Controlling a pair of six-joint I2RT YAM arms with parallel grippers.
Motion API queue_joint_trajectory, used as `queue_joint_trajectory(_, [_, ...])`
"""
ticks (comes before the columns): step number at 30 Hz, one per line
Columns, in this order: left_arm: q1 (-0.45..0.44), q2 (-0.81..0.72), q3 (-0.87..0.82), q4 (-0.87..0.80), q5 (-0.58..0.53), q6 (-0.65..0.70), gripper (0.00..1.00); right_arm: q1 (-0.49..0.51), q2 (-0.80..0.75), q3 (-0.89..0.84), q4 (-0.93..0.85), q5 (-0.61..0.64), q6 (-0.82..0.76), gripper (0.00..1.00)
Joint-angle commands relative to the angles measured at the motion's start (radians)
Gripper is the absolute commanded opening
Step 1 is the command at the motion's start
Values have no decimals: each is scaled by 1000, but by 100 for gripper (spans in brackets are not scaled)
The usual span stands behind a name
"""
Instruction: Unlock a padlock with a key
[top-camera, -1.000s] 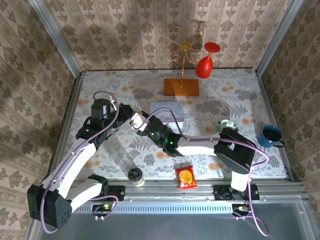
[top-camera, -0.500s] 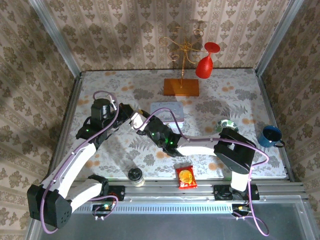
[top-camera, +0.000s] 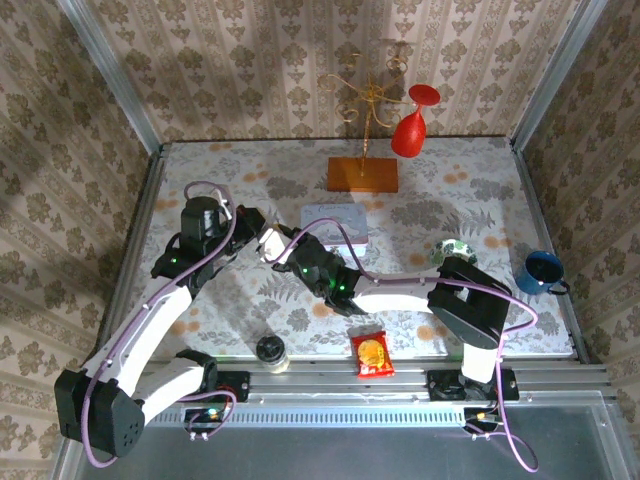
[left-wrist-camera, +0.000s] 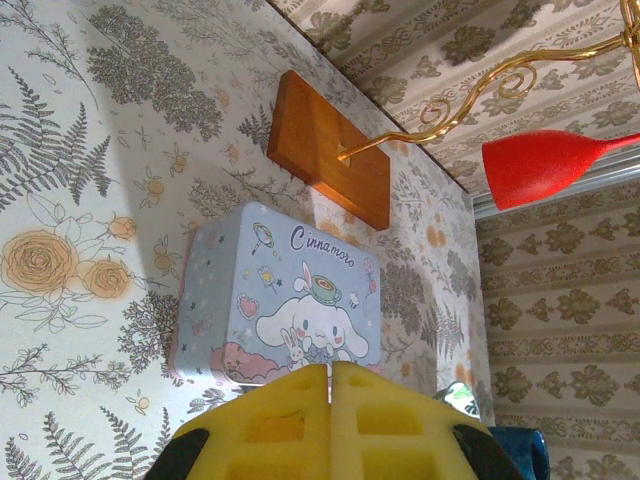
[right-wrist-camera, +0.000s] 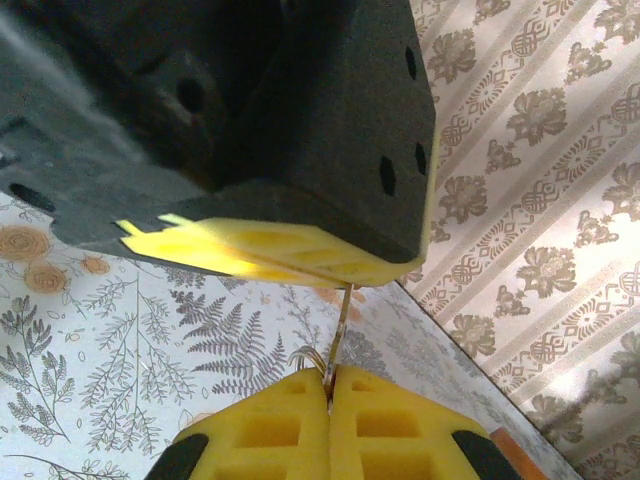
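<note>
Handing the key from my left claw to my right is the step in hand, as I judge it. My right claw (right-wrist-camera: 330, 388) is pinched narrow on the key (right-wrist-camera: 341, 318), a thin metal blade standing straight up out of my pads. A loop of wire ring (right-wrist-camera: 309, 354) curls just to the left of it at the pad tips. Directly above that claw, meeting the blade's upper end, is my left claw (right-wrist-camera: 290, 258), turned across so its yellow pads lie nearly flat. Those pads are pressed together too, with only a seam between them in the left wrist view.

The padlock I cannot make out anywhere: nothing dark and blocky shows past either set of pads. So I cannot tell whether the blade is in the keyway or merely held at the left pads.

Ahead of the left claw, just past its tips, the pale cartoon tin (left-wrist-camera: 290, 300) lies flat on the counter (left-wrist-camera: 60, 130). Farther ahead of it are a wooden base (left-wrist-camera: 325, 150) and a red glass (left-wrist-camera: 550, 165). None of these is in the way.

The next move, to my mind, calls for the left claw to open and let go. After that the right claw holds the key alone. The blade is slim and my hold on it looks shallow, so any sideways load could tilt it in my pads.
</note>
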Motion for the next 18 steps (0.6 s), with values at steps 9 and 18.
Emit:
queue_joint_trajectory(9, [54, -58, -30, 94, 48, -24, 61, -15, -85, -5, -105, -21, 166, 0])
queue_joint_trajectory(18, [166, -120, -95, 303, 199, 81, 74, -258, -300, -42, -467, -576, 692, 0])
